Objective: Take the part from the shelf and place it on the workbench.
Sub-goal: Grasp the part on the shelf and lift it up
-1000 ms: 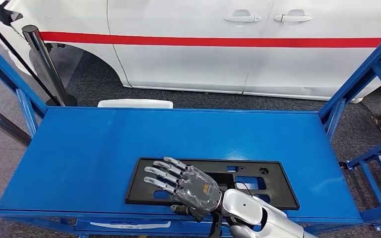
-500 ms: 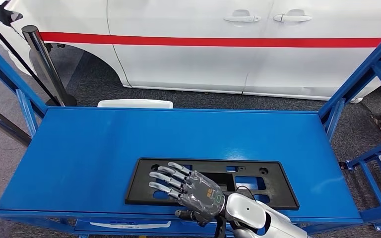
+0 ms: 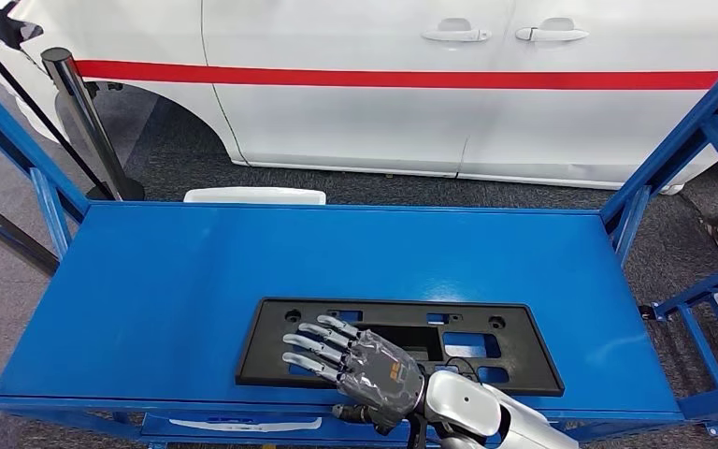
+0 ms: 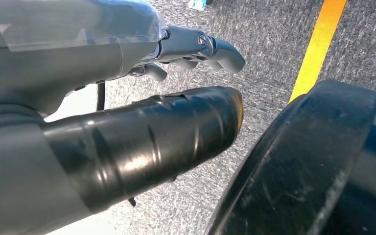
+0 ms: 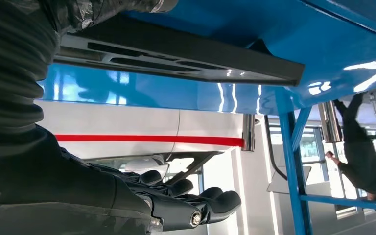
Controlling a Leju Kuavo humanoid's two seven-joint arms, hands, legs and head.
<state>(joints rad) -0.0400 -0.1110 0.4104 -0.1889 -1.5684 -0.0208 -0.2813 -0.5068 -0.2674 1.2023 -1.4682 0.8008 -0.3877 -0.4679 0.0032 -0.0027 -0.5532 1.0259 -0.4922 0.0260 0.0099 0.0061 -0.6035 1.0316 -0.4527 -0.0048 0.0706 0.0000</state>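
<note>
One flat black part (image 3: 402, 344) lies on the blue shelf (image 3: 196, 271), near its front edge, not yet lifted; my right hand (image 3: 360, 367) hovers over its left half, palm down, fingers spread and holding nothing, apparently lined up to take the front rim; my left hand (image 4: 127, 98) hangs toward the floor, its grasp unclear; a white car (image 3: 430, 84) stands behind.

The head camera looks forward and down on the blue shelf (image 3: 196, 271). The right wrist camera, close and inverted, shares that shelf; the left wrist camera faces grey floor (image 4: 274, 44).
</note>
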